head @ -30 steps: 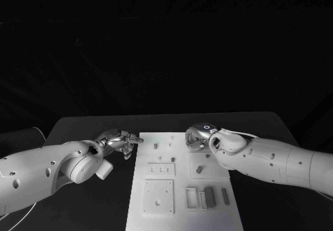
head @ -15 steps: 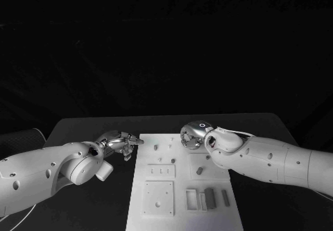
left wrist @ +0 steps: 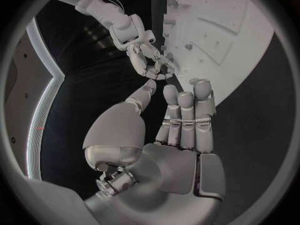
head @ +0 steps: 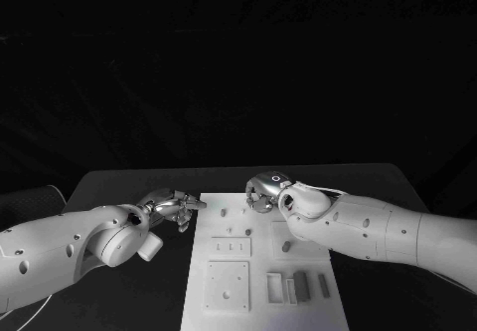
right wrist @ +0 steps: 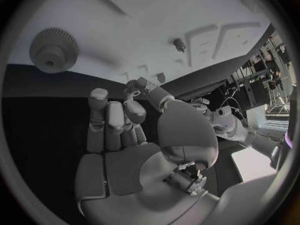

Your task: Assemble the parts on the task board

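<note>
1. While both arms reach over the black worktop [head: 129,181], the right hand [head: 262,194] hovers above the far end of the white task board [head: 260,296]; its fingers curl inward, and whether they pinch a small part cannot be told.
2. Over the worktop just beside the board's far left corner, the left hand [head: 177,205] holds nothing that can be seen, its fingers bent and close together in the left wrist view.
3. Seen from the right wrist, a round gear [right wrist: 54,49] and a small peg [right wrist: 179,44] stand on the board beyond the right hand's fingertips [right wrist: 134,90].
4. Further parts sit nearer the robot: a dark block [head: 300,283] in a slot, with a recessed square plate [head: 227,283] beside it.
5. Judging by this pose, the step in hand looks like a reach or placement at the far-end pieces by the right hand.
6. Next, that hand likely needs to descend squarely onto its target and close or seat firmly, while the left hand stands ready to steady the board.
</note>
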Controlling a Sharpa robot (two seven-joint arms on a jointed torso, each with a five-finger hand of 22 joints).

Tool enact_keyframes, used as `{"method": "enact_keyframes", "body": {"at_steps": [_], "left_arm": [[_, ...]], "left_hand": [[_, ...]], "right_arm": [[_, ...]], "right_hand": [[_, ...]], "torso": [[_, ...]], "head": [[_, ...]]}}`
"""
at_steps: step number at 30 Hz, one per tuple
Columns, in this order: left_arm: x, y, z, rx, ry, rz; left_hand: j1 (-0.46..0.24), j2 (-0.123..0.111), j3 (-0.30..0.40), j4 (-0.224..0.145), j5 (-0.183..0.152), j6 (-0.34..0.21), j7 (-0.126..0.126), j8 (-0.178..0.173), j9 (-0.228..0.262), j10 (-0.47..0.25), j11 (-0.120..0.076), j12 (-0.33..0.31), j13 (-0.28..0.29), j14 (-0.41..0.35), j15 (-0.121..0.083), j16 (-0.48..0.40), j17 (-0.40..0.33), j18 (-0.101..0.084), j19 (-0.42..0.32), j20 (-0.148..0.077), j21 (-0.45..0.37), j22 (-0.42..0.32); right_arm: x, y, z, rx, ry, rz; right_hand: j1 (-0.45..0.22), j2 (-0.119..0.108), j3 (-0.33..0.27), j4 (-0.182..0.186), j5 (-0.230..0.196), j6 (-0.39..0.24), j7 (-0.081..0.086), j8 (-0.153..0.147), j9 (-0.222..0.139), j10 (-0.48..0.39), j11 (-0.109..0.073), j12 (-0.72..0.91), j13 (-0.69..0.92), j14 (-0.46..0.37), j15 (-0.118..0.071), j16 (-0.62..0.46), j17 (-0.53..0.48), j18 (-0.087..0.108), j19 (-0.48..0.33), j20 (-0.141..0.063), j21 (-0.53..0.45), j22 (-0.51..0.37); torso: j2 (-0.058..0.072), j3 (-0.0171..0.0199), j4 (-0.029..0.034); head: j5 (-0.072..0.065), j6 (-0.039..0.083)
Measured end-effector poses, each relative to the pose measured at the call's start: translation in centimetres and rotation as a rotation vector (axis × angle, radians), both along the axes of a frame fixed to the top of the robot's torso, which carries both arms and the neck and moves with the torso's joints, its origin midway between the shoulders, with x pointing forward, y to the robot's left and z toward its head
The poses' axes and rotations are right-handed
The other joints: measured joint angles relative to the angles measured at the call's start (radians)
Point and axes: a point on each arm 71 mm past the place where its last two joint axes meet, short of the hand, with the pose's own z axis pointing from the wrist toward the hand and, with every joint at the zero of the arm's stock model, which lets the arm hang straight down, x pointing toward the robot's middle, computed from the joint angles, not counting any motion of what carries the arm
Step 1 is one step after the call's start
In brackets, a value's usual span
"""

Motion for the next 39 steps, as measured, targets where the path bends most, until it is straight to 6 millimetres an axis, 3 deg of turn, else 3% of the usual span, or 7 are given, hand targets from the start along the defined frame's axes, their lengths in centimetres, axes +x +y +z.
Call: {"method": "enact_keyframes", "body": {"at_steps": [11, 39], "left_arm": [[0.0, 0.0, 0.0, 0.0, 0.0, -0.001], [0.2, -0.3, 0.2, 0.0, -0.004, -0.004]], "left_hand": [[0.0, 0.0, 0.0, 0.0, 0.0, 0.002, 0.002, 0.0, 0.001, 0.0, 0.0, 0.0, 0.0, 0.0, 0.0, 0.0, -0.001, 0.0, 0.0, 0.0, 0.0, 0.001], [0.0, 0.0, 0.0, 0.0, 0.0, 0.001, 0.001, -0.004, 0.001, -0.002, 0.002, 0.0, 0.001, 0.0, 0.0, 0.004, -0.004, 0.0, 0.0, 0.0, 0.0, 0.002]], "right_arm": [[0.6, 0.8, 0.1, -0.003, -0.017, -0.01], [1.2, 1.6, -0.4, -0.011, -0.021, -0.022]], "right_hand": [[0.0, 0.0, -0.001, -0.001, 0.0, 0.0, 0.0, 0.0, 0.0, 0.003, -0.003, 0.0, 0.0, 0.002, -0.002, 0.0, 0.0, 0.0, 0.002, 0.001, 0.0, 0.0], [0.0, 0.0, -0.001, -0.001, 0.0, 0.0, 0.0, -0.001, 0.0, 0.006, -0.005, 0.0, -0.001, 0.004, -0.004, 0.0, -0.003, 0.0, 0.002, 0.002, 0.0, 0.0]], "torso": [[0.0, -0.0009, 0.0006], [0.001, 0.0012, -0.0001]], "head": [[0.003, 0.002], [0.009, 0.0]]}}
